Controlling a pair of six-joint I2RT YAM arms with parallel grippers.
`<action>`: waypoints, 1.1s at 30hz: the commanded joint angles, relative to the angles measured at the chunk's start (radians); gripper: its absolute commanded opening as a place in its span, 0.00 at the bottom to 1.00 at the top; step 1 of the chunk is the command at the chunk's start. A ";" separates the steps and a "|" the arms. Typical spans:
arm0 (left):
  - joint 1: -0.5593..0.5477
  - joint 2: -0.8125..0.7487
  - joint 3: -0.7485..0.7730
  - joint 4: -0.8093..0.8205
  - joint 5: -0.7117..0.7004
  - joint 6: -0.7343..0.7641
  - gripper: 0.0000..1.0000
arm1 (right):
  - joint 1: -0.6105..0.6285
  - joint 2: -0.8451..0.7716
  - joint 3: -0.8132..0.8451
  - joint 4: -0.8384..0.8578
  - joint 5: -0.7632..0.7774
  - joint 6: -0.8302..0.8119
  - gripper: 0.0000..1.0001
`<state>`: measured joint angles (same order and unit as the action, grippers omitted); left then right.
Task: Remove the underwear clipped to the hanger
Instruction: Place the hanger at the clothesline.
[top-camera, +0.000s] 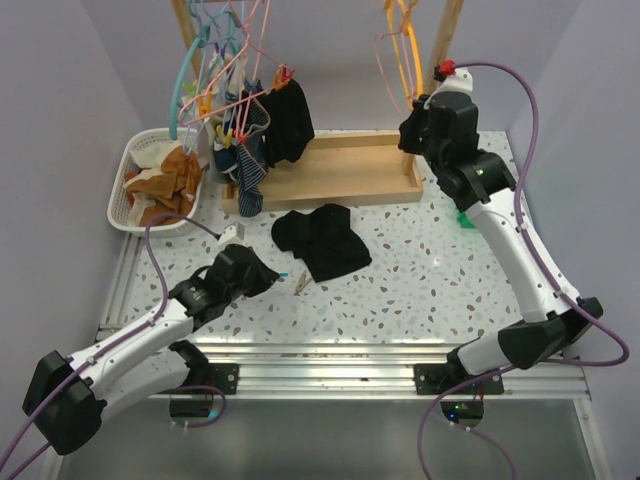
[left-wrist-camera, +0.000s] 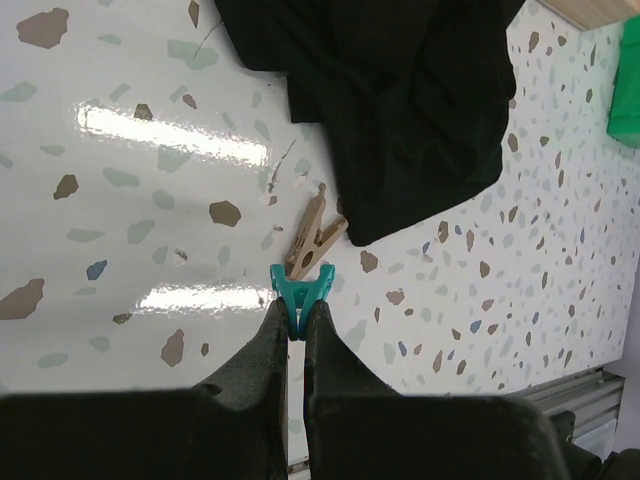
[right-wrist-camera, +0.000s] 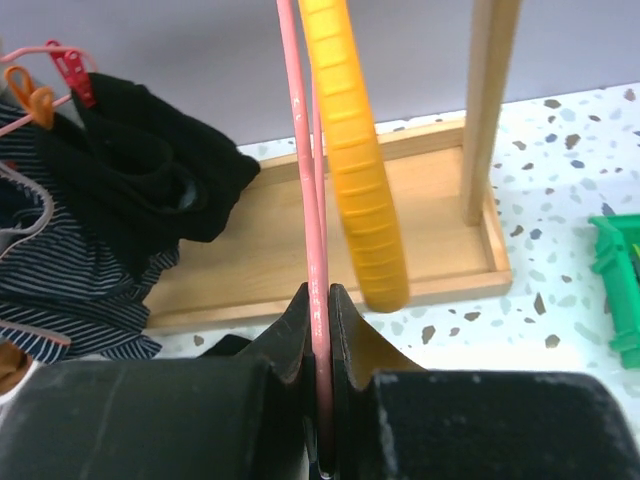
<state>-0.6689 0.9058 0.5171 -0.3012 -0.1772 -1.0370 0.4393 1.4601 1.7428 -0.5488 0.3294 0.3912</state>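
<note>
While the left gripper (left-wrist-camera: 297, 312) sits low over the speckled table (left-wrist-camera: 120, 250), its two fingers are pressed together on a teal peg (left-wrist-camera: 300, 287), whose forked end pokes out just past the fingertips. A wooden peg (left-wrist-camera: 313, 233) lies flat on the table just ahead of the teal one, right at the edge of the loose underwear (top-camera: 320, 240), a black piece lying crumpled on the table in front of the wooden tray (top-camera: 340, 175). The right gripper (right-wrist-camera: 318, 300) is raised at the far right of the rack, its fingers clamped on the thin wire of a pink hanger (right-wrist-camera: 305, 150). A thick yellow hanger (right-wrist-camera: 355, 150) hangs just beside that wire, and a wooden post (right-wrist-camera: 490, 100) rises from the tray behind. At the left end of the rack the hanging underwear (top-camera: 288, 120), also black, droops from a hanger, with a red peg (right-wrist-camera: 75, 85) at its top edge. A dark blue striped garment (top-camera: 250, 165) hangs next to it. A white basket (top-camera: 118, 200) at the far left of the table holds an orange-brown cloth (top-camera: 170, 180).
</note>
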 joint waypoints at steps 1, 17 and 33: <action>0.005 0.011 0.017 0.017 -0.025 0.002 0.00 | -0.057 -0.035 -0.016 -0.077 0.080 0.060 0.00; 0.005 0.051 0.066 0.014 -0.056 0.017 0.00 | -0.159 -0.007 0.015 -0.023 -0.306 -0.045 0.03; 0.005 0.076 0.089 0.025 -0.061 0.037 0.41 | -0.035 -0.351 -0.290 -0.212 -0.598 -0.032 0.82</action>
<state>-0.6682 0.9733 0.5636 -0.3035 -0.2180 -1.0229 0.3489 1.1969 1.5299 -0.6693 -0.1791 0.3668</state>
